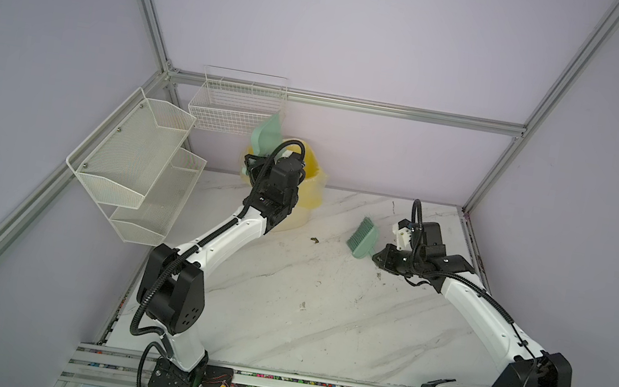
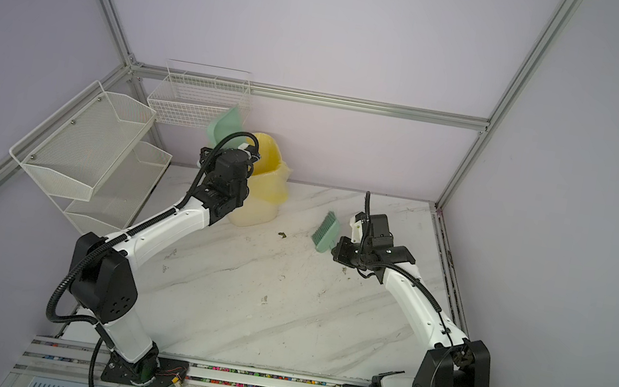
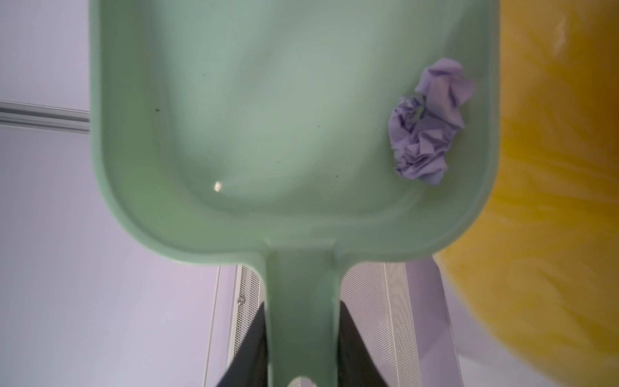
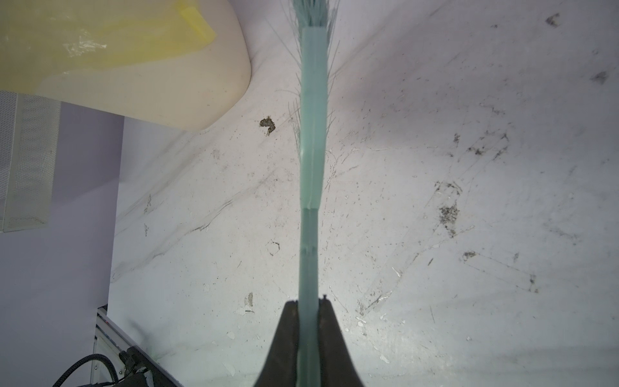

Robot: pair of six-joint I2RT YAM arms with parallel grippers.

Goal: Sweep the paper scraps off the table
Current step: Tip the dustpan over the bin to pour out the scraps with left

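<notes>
White marble table [image 1: 323,310] shows no coloured paper in both top views; the yellow-lined bin [image 1: 312,176] stands just beside the left gripper [image 3: 303,321], which clamps the mint dustpan [image 3: 268,117] by its handle, pan running straight ahead. The right gripper [image 4: 308,311], well apart, pinches the brush [image 4: 311,134]. Crumpled lavender paper scraps [image 3: 425,134] lie ahead of the left gripper, against the pan's bin-side wall.

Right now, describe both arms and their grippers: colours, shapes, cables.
Both arms match: the left arm and right arm have smooth white shells between bulky black joint housings, with ribbed black cable hoses looping alongside. The left gripper and right gripper show dark, tapering wedge-shaped fingers.
</notes>
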